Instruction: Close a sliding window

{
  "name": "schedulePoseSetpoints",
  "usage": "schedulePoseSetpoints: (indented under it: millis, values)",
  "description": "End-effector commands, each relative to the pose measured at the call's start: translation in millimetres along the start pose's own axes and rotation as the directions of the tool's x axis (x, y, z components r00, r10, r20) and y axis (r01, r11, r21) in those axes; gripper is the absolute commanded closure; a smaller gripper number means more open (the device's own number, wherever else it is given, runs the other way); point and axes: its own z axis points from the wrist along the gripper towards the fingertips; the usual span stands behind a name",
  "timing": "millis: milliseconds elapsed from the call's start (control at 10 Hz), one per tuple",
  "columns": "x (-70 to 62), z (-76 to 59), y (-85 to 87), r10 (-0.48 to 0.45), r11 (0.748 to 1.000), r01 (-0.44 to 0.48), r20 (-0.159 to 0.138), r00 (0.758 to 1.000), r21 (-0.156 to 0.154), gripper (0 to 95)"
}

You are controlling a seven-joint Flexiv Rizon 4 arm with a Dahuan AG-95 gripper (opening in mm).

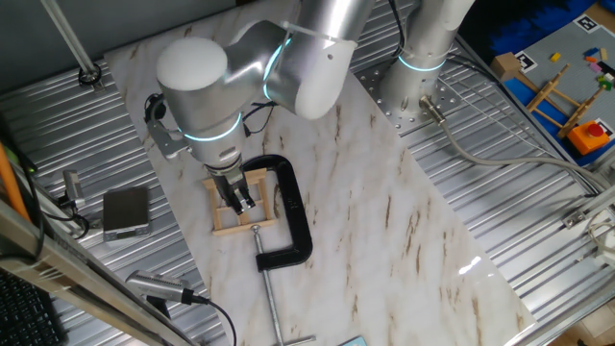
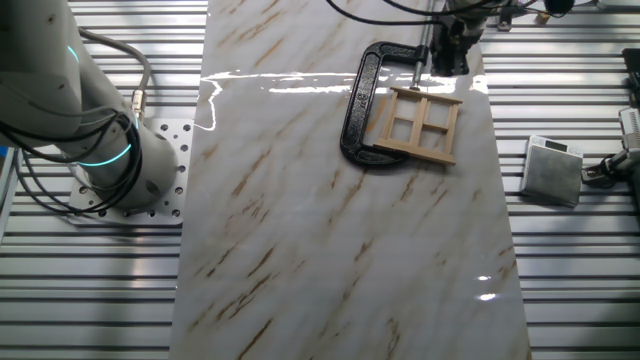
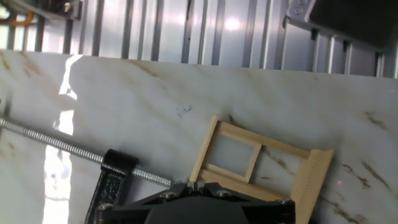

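Sliding window [image 2: 420, 124] lies flat on marble tabletop [image 2: 340, 250], two opposite edges pinched in black C-clamp [image 2: 362, 110]; judged: clamp anchors frame so only sash moves under push

Gripper [image 1: 238, 198] hangs low over window, fingers pointing down well above cross bars

Finger state: closed together

Clamp screw [image 3: 56, 144] runs out sideways across marble

No readable brand, label or writing on window
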Motion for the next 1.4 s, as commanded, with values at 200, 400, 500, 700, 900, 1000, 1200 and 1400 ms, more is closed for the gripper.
schedulePoseSetpoints:
  millis: [200, 400, 500, 700, 900, 1000, 1200, 1400]
  values:
    - [-15.2, 16.1, -7.3, 0.097, 0.993, -0.097, -0.007, 0.995, -0.07, 95.0]
    - [-23.6, 31.3, -14.8, 0.117, 0.988, -0.118, -0.012, 0.993, -0.099, 95.0]
    - [-24.8, 35.1, -16.5, 0.119, 0.987, -0.12, -0.014, 0.993, -0.111, 95.0]
    - [-25.7, 40.4, -18.8, 0.12, 0.987, -0.122, -0.024, 0.992, -0.108, 95.0]
    - [-25.6, 46.4, -21.4, 0.118, 0.987, -0.12, -0.024, 0.993, -0.111, 95.0]
    - [-25.1, 47.1, -22.0, 0.12, 0.986, -0.123, -0.03, 0.992, -0.116, 95.0]
    - [-23.5, 47.8, -23.3, 0.128, 0.982, -0.132, -0.038, 0.991, -0.134, 95.0]
    - [-21.0, 48.7, -24.0, 0.119, 0.971, -0.125, -0.042, 0.992, -0.206, 57.0]
